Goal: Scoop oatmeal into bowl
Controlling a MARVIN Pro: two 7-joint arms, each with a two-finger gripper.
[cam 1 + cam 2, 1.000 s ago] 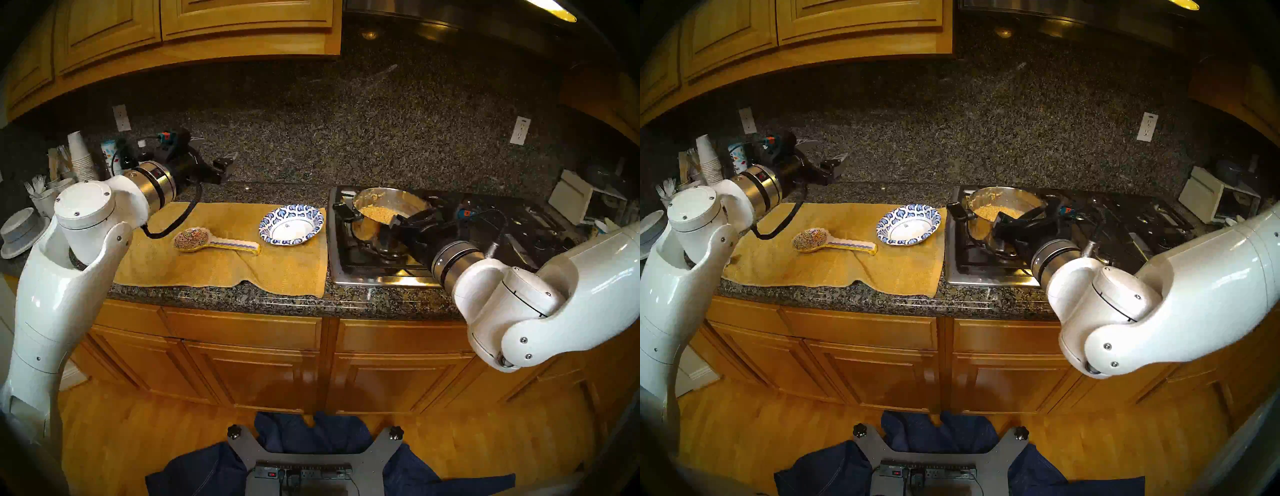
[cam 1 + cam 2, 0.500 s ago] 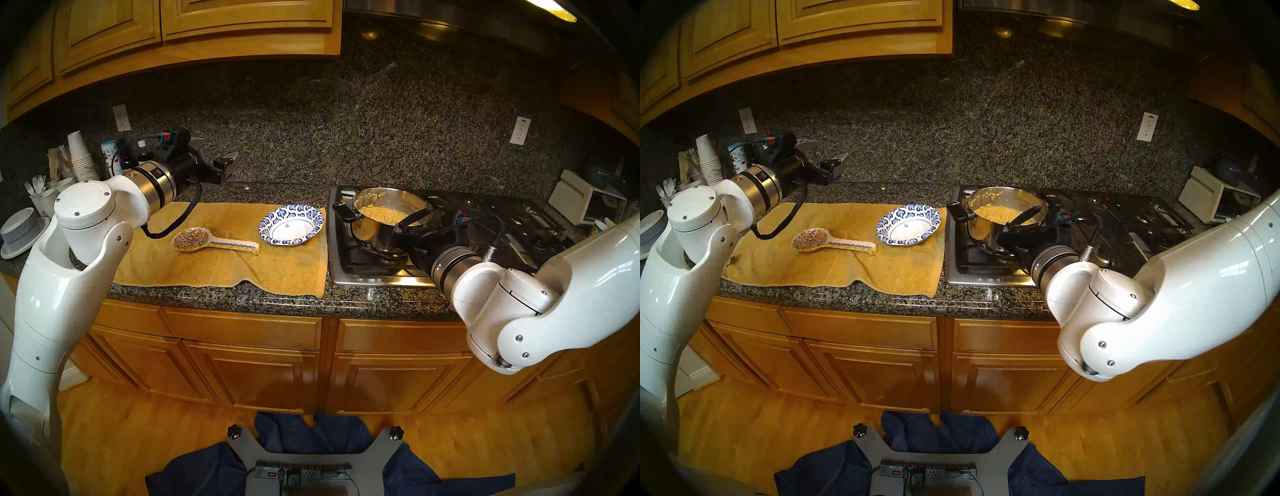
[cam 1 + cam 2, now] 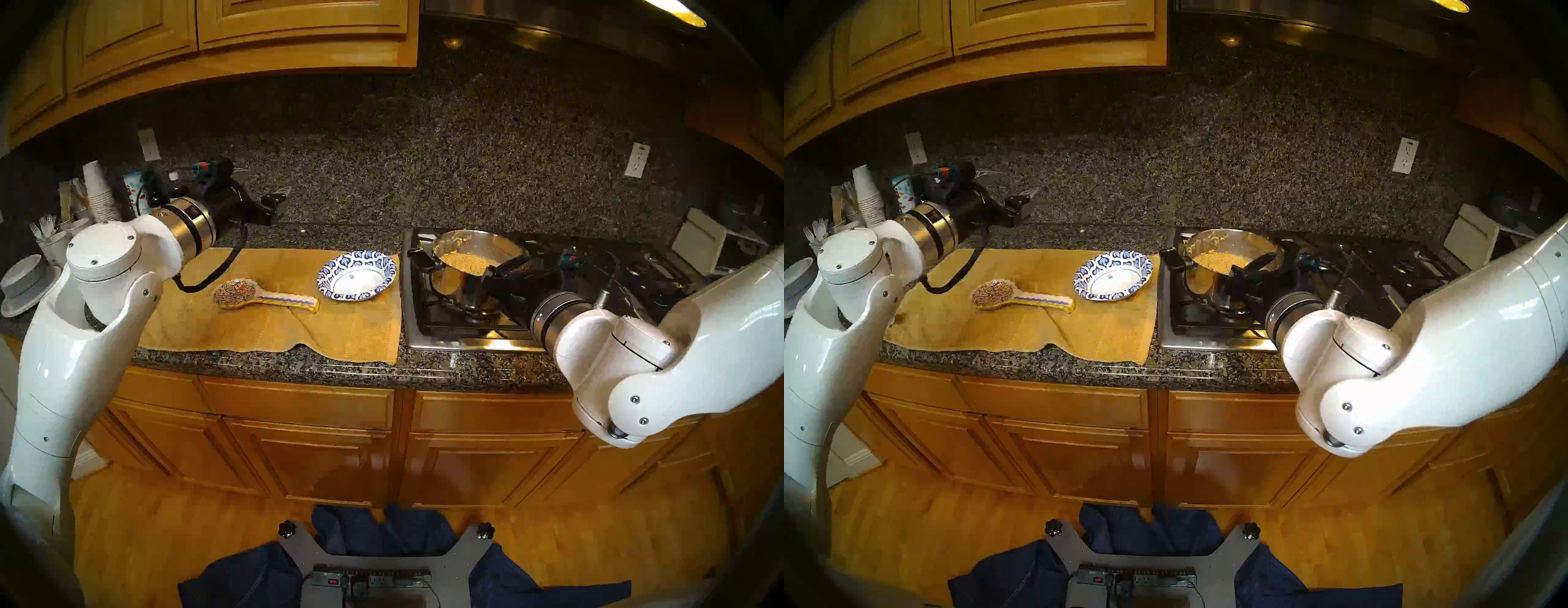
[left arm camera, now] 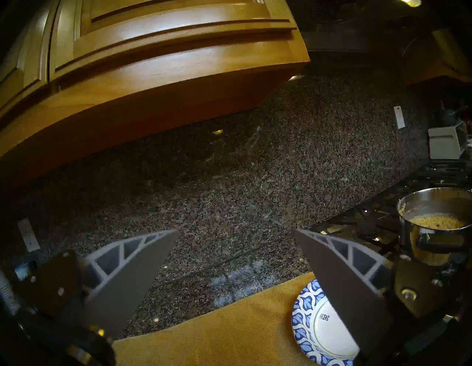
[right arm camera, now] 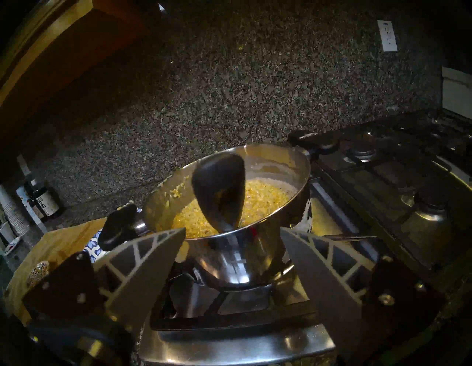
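Oatmeal (image 3: 464, 262), a tan-yellow, lumpy, grainy cooked mass, lies in the shiny steel pot with black handles (image 3: 449, 282) on the black gas stove (image 3: 428, 316) at the right of the speckled granite bench (image 3: 339, 369). In the head views the small shallow bowl with the blue-and-white leaf rim (image 3: 357, 281) sits left of the pot on a yellow towel (image 3: 271, 327), its white centre bare, so nothing has been served. A multicoloured painted spoon-shaped rest (image 3: 237, 294) lies further left with nothing on it. The right pincer (image 3: 492, 278) is at the near right side of the pot. The left pincer (image 3: 259, 193) hangs above the far left of the bench, well apart from everything.

From the left wrist, that pincer (image 4: 236, 232) has its jaws wide with nothing between them; the bowl (image 4: 304, 319) shows low at the right, empty, and the pot (image 4: 434, 204) with oatmeal (image 4: 434, 221) beyond.

From the right wrist, a black ladle-like scoop (image 5: 219, 194) leans in the pot (image 5: 229, 268), its bowl raised over the oatmeal (image 5: 265, 199), its dark shape ending at the near rim, with no shaft between the spread fingers (image 5: 143, 265). The right pincer (image 5: 232, 233) stands wide, and no finger visibly presses the handle.

By my judgement the task has barely begun: gripping the scoop, lifting a load, carrying it left and tipping it into the bowl all remain.
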